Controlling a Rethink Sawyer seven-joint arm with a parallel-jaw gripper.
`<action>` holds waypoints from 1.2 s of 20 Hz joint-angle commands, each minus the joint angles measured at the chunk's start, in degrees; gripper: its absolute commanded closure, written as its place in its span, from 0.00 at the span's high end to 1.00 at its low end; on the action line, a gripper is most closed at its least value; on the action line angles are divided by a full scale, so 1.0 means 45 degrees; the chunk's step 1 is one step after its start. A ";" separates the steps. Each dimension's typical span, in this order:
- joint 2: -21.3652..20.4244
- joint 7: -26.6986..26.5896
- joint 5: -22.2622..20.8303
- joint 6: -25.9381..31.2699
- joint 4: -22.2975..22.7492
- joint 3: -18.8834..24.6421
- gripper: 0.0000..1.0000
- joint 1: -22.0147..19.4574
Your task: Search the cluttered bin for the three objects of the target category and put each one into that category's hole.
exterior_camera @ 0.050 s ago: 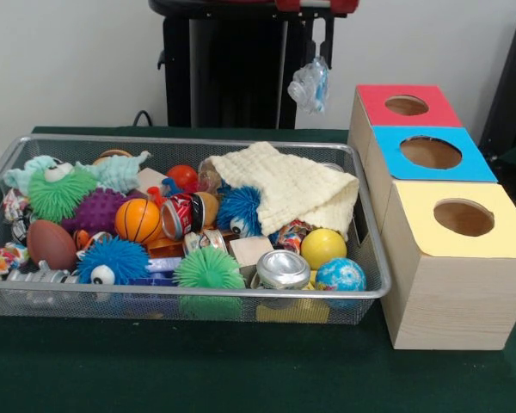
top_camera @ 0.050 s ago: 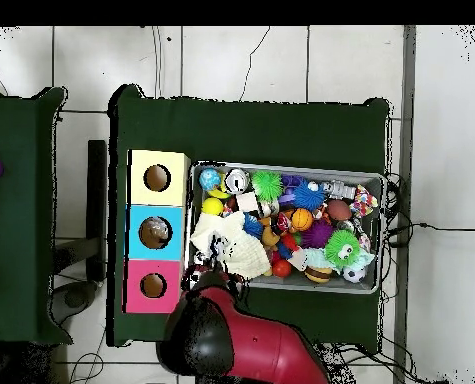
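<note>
One pincer, raised above the bin, clamped on a small clear, bluish crinkled object that hangs directly beneath it; what the object is cannot be told. Below and to the right of the pincer in the front view: three wooden boxes in a row, each with one round hole, a red-topped box nearest it, then a blue-topped box, then a yellow-topped box farthest. Below and to the left: one wire mesh bin, packed. Counted inside: one cream knitted cloth closest under the pincer, four spiky rubber balls (two blue, two green), one purple knobbly ball, one mini basketball, one yellow ball, one globe ball, one brown football, two cans.
</note>
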 commanded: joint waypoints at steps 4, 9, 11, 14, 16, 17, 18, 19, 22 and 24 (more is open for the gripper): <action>0.0535 0.3891 0.1568 0.0379 -0.0186 -0.1170 0.00 0.1583; 0.0748 0.4049 0.2245 0.0611 -0.0545 -0.1761 0.00 0.2657; 0.0854 0.4067 0.2487 0.0662 -0.0668 -0.1951 0.00 0.2994; 0.0888 0.3948 0.2697 0.0598 -0.0621 -0.1959 0.00 0.3017; 0.0988 0.3961 0.2841 0.0544 -0.0657 -0.1937 0.00 0.3093; 0.1036 0.3948 0.2888 0.0421 -0.0610 -0.1837 0.00 0.3020; 0.1181 0.3986 0.2964 0.0297 -0.0669 -0.1788 0.00 0.3058; 0.1273 0.3976 0.3013 0.0194 -0.0680 -0.1706 0.00 0.3033; 0.1620 0.4006 0.3170 0.0310 -0.1079 -0.1957 0.00 0.3309; 0.1779 0.3938 0.3270 0.0406 -0.1225 -0.1869 0.00 0.3245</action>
